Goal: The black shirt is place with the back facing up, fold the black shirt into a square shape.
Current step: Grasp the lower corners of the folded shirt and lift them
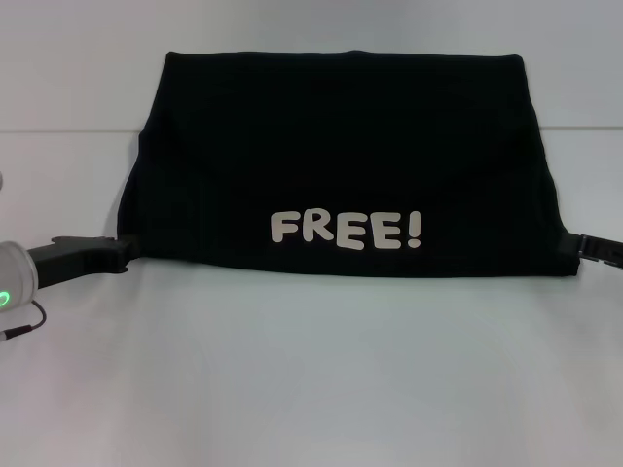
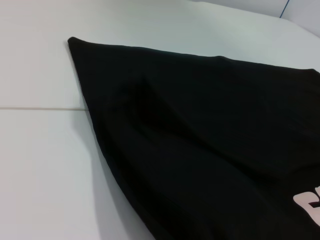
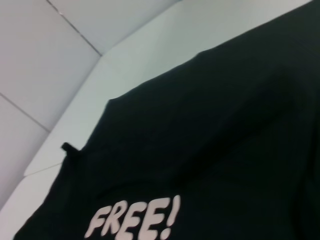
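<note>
Left gripper and right gripper touch the black shirt's near corners; the left is shut, the right's finger opening cannot be told. Head view alone shows the left gripper's tip left of the "FREE!" print.

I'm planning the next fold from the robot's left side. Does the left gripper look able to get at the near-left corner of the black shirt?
Probably yes. The left gripper already sits at the near-left corner of the black shirt, flat on the white table, and nothing lies between them. Whether it grips the fabric cannot be seen.
</note>
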Tool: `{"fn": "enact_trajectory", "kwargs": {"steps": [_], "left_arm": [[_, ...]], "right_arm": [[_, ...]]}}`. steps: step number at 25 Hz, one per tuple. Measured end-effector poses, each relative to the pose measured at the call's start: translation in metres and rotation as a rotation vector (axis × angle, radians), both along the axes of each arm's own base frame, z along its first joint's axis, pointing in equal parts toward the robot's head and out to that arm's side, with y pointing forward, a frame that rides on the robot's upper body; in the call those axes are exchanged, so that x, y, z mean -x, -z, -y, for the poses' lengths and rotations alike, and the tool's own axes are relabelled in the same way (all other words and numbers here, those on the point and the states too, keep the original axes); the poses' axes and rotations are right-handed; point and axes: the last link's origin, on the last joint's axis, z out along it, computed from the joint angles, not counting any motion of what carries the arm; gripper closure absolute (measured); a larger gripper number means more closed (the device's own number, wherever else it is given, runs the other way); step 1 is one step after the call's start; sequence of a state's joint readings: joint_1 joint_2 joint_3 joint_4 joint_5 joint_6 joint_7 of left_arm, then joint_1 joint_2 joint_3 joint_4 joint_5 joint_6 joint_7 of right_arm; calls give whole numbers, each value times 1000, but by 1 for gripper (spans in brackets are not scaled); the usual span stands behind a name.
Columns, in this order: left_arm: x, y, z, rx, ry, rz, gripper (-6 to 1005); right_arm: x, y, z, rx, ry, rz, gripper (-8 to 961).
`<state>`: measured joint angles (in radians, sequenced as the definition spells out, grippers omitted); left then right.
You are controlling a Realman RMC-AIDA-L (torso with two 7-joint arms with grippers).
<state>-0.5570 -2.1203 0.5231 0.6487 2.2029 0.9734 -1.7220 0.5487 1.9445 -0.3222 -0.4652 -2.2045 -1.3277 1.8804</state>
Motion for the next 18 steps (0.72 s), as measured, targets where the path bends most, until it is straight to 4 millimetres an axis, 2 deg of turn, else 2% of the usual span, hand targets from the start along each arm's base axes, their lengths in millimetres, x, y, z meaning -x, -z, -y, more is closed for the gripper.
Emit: {"fn": "enact_trajectory", "kwargs": {"steps": [7, 18], "left_arm": [[-1, -2, -1, 2, 8, 0, 997], [-5, -1, -5, 17, 22, -19, 996]], "right_arm": [[-4, -6, -9, -35, 25, 48, 330], [2, 21, -24, -1, 60, 136, 329]]}}
